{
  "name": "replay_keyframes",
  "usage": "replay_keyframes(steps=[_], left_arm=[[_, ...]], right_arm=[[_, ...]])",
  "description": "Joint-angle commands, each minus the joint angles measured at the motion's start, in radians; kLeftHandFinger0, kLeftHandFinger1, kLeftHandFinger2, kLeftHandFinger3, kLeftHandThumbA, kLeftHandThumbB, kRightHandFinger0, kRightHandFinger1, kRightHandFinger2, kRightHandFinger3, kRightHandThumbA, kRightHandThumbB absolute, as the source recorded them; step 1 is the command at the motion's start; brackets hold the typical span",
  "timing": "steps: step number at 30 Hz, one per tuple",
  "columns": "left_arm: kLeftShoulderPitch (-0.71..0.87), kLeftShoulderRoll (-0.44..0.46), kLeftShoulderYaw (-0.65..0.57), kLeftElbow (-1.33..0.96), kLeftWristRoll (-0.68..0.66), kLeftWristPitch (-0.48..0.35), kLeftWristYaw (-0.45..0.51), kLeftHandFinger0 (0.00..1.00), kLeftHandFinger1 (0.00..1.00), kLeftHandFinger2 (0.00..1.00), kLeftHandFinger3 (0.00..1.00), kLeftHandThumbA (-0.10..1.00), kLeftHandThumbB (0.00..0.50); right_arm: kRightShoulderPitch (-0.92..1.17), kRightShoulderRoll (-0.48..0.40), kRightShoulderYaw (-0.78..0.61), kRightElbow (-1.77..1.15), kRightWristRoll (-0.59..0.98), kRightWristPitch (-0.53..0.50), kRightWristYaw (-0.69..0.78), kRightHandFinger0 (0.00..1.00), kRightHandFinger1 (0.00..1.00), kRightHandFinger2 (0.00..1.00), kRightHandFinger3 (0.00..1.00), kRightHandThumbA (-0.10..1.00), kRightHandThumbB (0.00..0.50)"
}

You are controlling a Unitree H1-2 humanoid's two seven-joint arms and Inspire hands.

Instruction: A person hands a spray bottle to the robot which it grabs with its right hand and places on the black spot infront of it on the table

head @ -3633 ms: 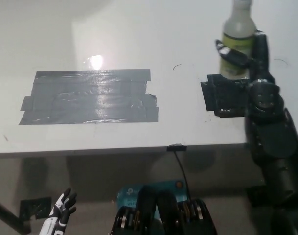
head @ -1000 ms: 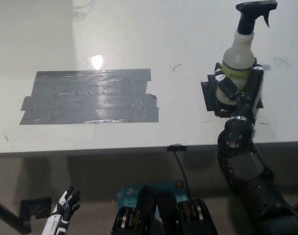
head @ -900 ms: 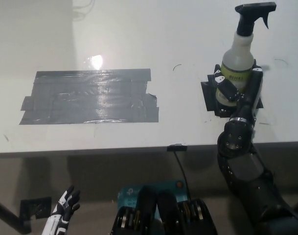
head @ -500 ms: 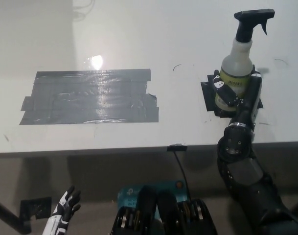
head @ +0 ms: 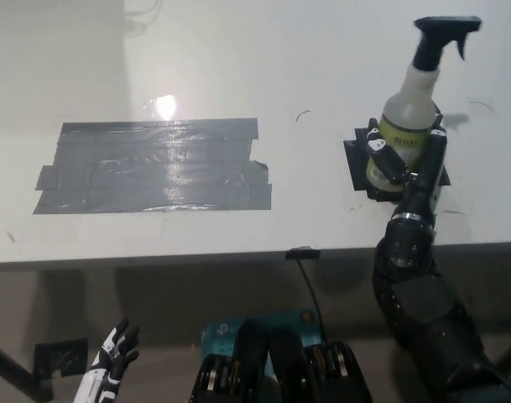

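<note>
Table (head: 238, 50) fills the upper two thirds of the frame, its front edge running across just below the middle; a wide tape patch (head: 154, 165) lies left of centre on it, and a smaller taped spot (head: 360, 164) sits right of centre, well apart from the patch. Spray bottle (head: 410, 117) stands upright over that spot at upper right, with the right hand (head: 406, 164) wrapped around its lower body, arm coming up from the bottom right corner in front of the table edge. Left hand (head: 111, 357) hangs at the lower left, below the table edge, fingers apart and holding nothing.
</note>
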Motion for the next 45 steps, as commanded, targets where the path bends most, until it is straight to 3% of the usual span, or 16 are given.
replay_keyframes(steps=[1, 6, 20, 27, 32, 35, 42, 45], left_arm=[[0.012, 0.001, -0.006, -0.011, -0.008, -0.038, -0.008, 1.0, 1.0, 1.0, 1.0, 0.95, 0.187], [0.01, 0.005, -0.004, -0.012, -0.012, -0.042, -0.009, 1.0, 1.0, 1.0, 1.0, 0.94, 0.161], [0.0, 0.008, 0.002, -0.014, -0.015, -0.035, -0.009, 1.0, 1.0, 1.0, 1.0, 0.95, 0.182], [-0.003, 0.007, 0.005, -0.009, -0.018, -0.04, -0.007, 1.0, 1.0, 1.0, 1.0, 0.93, 0.175], [-0.005, 0.006, 0.007, -0.006, -0.017, -0.042, -0.005, 1.0, 1.0, 1.0, 1.0, 0.94, 0.183], [-0.01, 0.005, 0.008, -0.005, -0.023, -0.04, -0.006, 1.0, 1.0, 1.0, 1.0, 0.93, 0.188], [-0.016, 0.012, 0.009, -0.005, -0.019, -0.042, -0.008, 1.0, 1.0, 1.0, 1.0, 0.92, 0.177], [-0.025, 0.02, 0.015, -0.012, -0.013, -0.035, -0.005, 1.0, 1.0, 1.0, 1.0, 0.93, 0.178]], right_arm=[[-0.008, -0.048, 0.049, 0.023, 0.081, -0.077, 0.358, 1.0, 1.0, 1.0, 1.0, 0.94, 0.499], [0.026, -0.074, 0.092, -0.016, 0.035, -0.045, 0.378, 1.0, 1.0, 1.0, 1.0, 1.0, 0.5], [0.187, -0.147, 0.149, -0.328, 0.051, 0.045, 0.493, 1.0, 1.0, 1.0, 1.0, 1.0, 0.5], [0.262, -0.168, 0.097, -0.492, 0.128, 0.106, 0.545, 1.0, 1.0, 1.0, 1.0, 1.0, 0.5], [0.308, -0.187, 0.065, -0.582, 0.173, 0.119, 0.583, 1.0, 1.0, 1.0, 1.0, 1.0, 0.472], [0.343, -0.2, 0.043, -0.66, 0.182, 0.138, 0.59, 1.0, 1.0, 1.0, 1.0, 1.0, 0.499], [0.431, -0.204, -0.02, -0.845, 0.3, 0.16, 0.624, 1.0, 1.0, 1.0, 1.0, 1.0, 0.5], [0.546, -0.2, -0.018, -1.065, 0.33, 0.174, 0.642, 1.0, 1.0, 1.0, 1.0, 1.0, 0.457]])
